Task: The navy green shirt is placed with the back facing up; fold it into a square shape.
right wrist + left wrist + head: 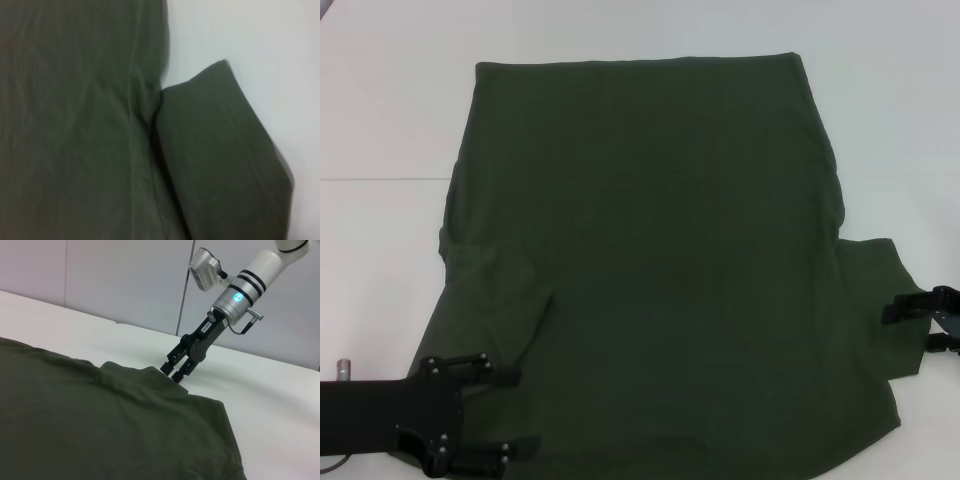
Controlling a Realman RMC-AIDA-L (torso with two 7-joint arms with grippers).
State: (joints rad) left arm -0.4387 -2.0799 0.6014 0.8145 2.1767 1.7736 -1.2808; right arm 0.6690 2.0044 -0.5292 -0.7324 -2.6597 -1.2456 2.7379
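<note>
The navy green shirt (660, 250) lies spread flat on the white table (380, 110), with its hem at the far side. Its left sleeve (490, 295) is folded in over the body. Its right sleeve (868, 290) sticks out to the side, also seen in the right wrist view (220, 150). My left gripper (515, 410) is open at the near left, its fingers over the shirt's edge. At the outer edge of the right sleeve my right gripper (912, 325) is open; the left wrist view shows the right gripper (175, 371) with its tips just above the sleeve (150, 377).
Bare white table surrounds the shirt on the left, far side and right (910, 120). A grey panelled wall (125, 280) stands beyond the table on the right side.
</note>
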